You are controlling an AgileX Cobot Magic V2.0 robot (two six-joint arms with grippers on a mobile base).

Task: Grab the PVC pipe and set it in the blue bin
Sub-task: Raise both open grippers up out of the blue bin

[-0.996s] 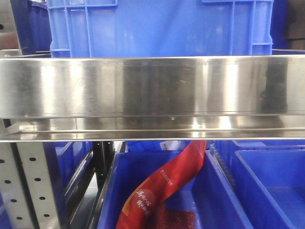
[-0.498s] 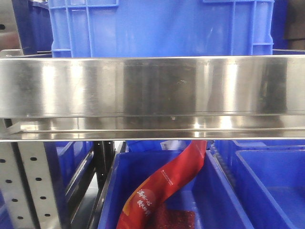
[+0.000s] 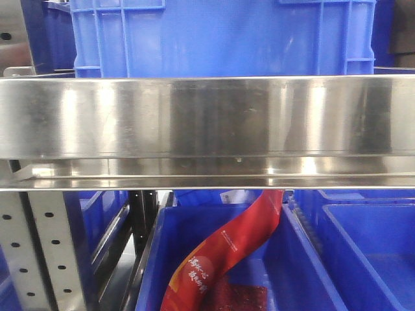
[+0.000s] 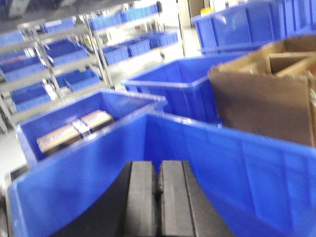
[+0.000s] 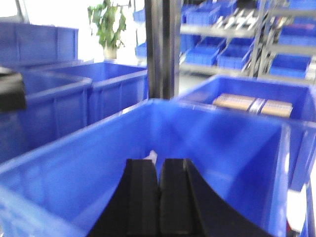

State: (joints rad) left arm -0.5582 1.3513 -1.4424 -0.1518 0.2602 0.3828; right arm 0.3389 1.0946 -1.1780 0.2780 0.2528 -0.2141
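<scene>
No PVC pipe shows clearly in any view. My left gripper is shut and empty, with its pads together, above the inside of a large blue bin. My right gripper is shut, with its pads together, above another large blue bin. A small white bit peeks out just past the right gripper's left fingertip; I cannot tell what it is. Neither gripper shows in the front view.
The front view faces a steel shelf rail with a blue crate on top. Below it stand blue bins, one holding a red packet. A cardboard box and more blue bins and racks stand around.
The front view has shifted slightly, so the shelf, the posts and the crate sit a little further right in the picture. Nothing else has visibly changed.
</scene>
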